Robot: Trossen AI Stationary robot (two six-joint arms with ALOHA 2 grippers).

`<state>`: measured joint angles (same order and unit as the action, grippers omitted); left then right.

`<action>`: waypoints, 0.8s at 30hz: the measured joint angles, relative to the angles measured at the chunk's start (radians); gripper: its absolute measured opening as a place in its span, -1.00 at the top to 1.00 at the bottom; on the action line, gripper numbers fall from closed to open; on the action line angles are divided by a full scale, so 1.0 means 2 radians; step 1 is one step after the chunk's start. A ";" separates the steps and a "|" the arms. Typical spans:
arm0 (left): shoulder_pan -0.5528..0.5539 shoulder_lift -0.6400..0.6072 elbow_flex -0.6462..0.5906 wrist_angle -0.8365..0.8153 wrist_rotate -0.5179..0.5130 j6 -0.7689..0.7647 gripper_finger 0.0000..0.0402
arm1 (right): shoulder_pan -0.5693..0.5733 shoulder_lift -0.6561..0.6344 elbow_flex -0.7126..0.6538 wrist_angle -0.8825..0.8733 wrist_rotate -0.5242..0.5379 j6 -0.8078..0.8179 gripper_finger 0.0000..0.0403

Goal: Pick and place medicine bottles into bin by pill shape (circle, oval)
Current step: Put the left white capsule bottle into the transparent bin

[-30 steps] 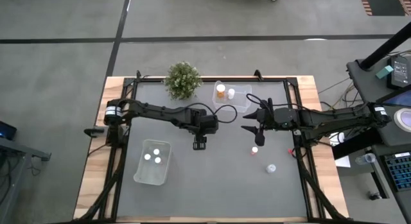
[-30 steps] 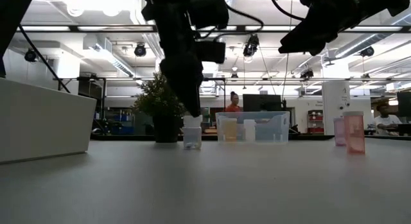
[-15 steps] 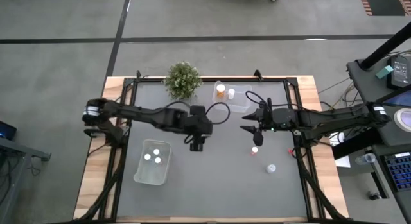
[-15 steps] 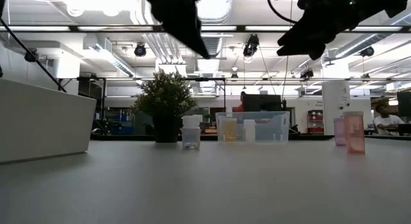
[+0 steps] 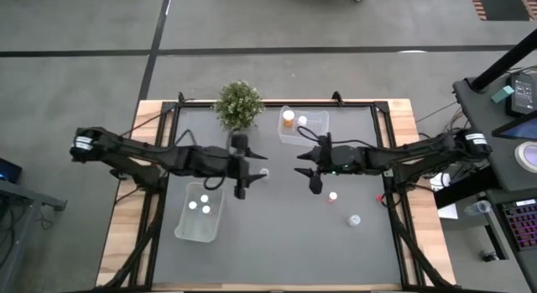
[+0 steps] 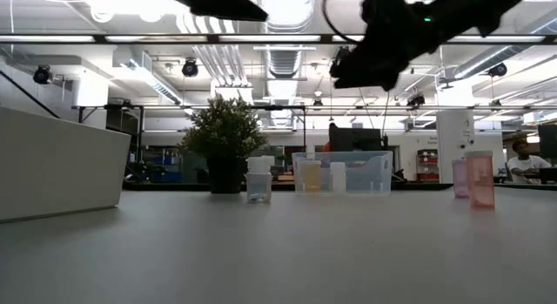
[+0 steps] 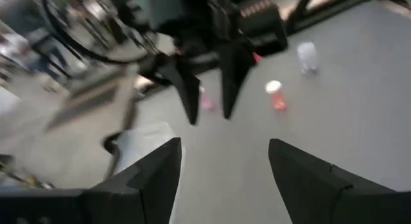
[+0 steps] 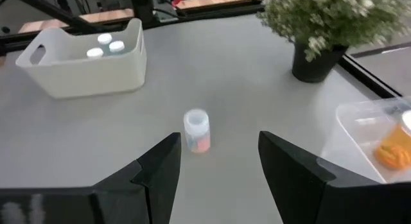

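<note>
My right gripper (image 5: 312,180) hangs above the middle of the grey desk (image 5: 277,243), fingers spread and holding nothing, turned toward the small clear bottle with a white cap and pinkish pills (image 8: 196,129). That bottle stands alone near the desk's centre, just beside my left gripper (image 5: 242,189). I keep my right fingers apart because the bottle sits in line between them in the right wrist view, so I judge that I am lining up to take it.

My left gripper is also spread and empty, held up off the desk between this bottle and the white plastic bin (image 5: 199,212) near the left edge, which has three white-capped bottles in it.

The clear shallow bin (image 5: 304,128) at the far edge, beside the green potted plant (image 5: 238,104), holds an orange bottle and a white one. A pink bottle (image 5: 332,196) and a pale bottle (image 5: 354,219) wait toward the right edge, unsorted.
</note>
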<state>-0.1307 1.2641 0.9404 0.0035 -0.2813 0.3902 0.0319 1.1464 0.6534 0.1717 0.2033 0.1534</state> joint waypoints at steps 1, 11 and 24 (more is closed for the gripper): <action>0.000 -0.013 -0.020 0.020 -0.006 0.006 -0.09 | -0.002 0.010 0.011 0.001 0.000 -0.005 0.00; 0.000 -0.114 -0.156 0.193 -0.027 0.050 -0.09 | -0.022 0.119 0.142 -0.075 -0.024 -0.012 0.00; 0.000 -0.186 -0.193 0.188 -0.036 0.048 -0.09 | -0.041 0.289 0.327 -0.267 -0.038 -0.063 0.00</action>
<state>-0.1304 0.8921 0.5547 0.3797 -0.3535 0.4856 -0.0498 1.7241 1.3083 -0.3620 0.1280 0.0274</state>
